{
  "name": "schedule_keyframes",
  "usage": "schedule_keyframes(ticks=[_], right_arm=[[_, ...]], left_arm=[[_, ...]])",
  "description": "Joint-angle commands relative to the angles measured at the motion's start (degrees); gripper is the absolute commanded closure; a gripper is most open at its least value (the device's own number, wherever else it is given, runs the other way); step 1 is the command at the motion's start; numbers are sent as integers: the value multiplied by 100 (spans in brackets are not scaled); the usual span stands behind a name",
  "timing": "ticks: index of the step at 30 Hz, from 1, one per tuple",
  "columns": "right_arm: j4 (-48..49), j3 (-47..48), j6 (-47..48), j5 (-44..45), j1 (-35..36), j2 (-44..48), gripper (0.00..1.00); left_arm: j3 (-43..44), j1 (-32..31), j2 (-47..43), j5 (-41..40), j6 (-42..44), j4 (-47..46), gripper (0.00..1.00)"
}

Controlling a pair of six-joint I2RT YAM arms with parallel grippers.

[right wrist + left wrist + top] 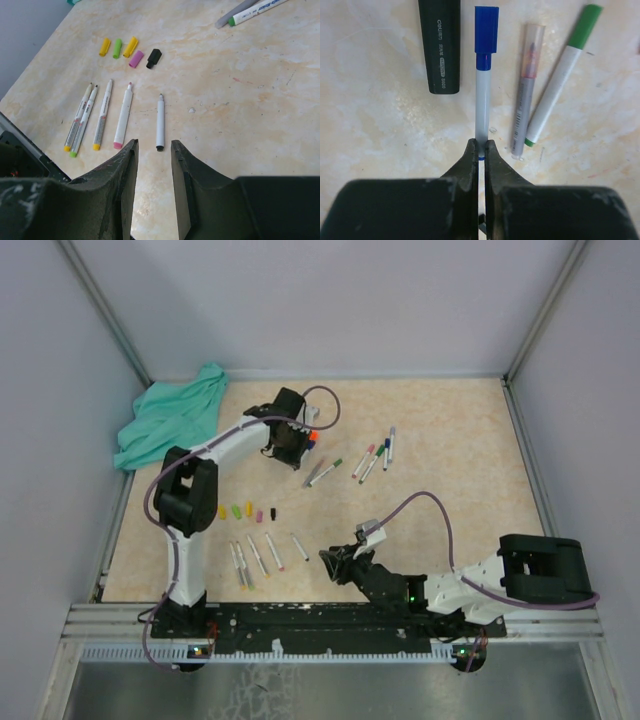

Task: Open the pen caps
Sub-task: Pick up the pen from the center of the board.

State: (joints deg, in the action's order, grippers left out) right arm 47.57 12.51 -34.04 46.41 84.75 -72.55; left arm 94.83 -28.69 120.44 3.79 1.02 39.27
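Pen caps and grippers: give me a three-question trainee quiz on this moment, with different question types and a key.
1. True or false: the left gripper is shut on the barrel of the blue-capped pen.
2. Multiple choice: how many loose caps lie in the row in the right wrist view? A three, B five, C nine.
3. Fill the gap: the right gripper is ____ and holds nothing.
Key: 1 true; 2 B; 3 open.
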Motion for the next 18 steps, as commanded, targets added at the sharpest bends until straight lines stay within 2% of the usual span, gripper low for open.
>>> schedule_keyframes(ticks=[1,4,7,11,13,16,18], right_arm=[[469,81,101,201,77,39,67],[1183,-53,470,76,149,77,67],[1832,-64,1082,139,216,137,67],[1478,544,2205,502,222,508,65],[1617,860,2949,855,181,603,52],[3004,974,3867,870,-49,468,30],[3870,960,3982,672,-304,268,26]], left_arm=[[-113,-31,-820,336,-75,-89,100],[-304,-16,-1348,635,-83,-292,100],[-924,-6,-2199,1057,-38,-965,100],[-1858,-10,-3507,1381,-109,-2092,100],[-2257,-5,-4033,1517,-158,-2523,100],[-2931,-10,-4718,2010,-304,-3233,100],[-3329,-16,-5052,2351,-418,-3717,100]])
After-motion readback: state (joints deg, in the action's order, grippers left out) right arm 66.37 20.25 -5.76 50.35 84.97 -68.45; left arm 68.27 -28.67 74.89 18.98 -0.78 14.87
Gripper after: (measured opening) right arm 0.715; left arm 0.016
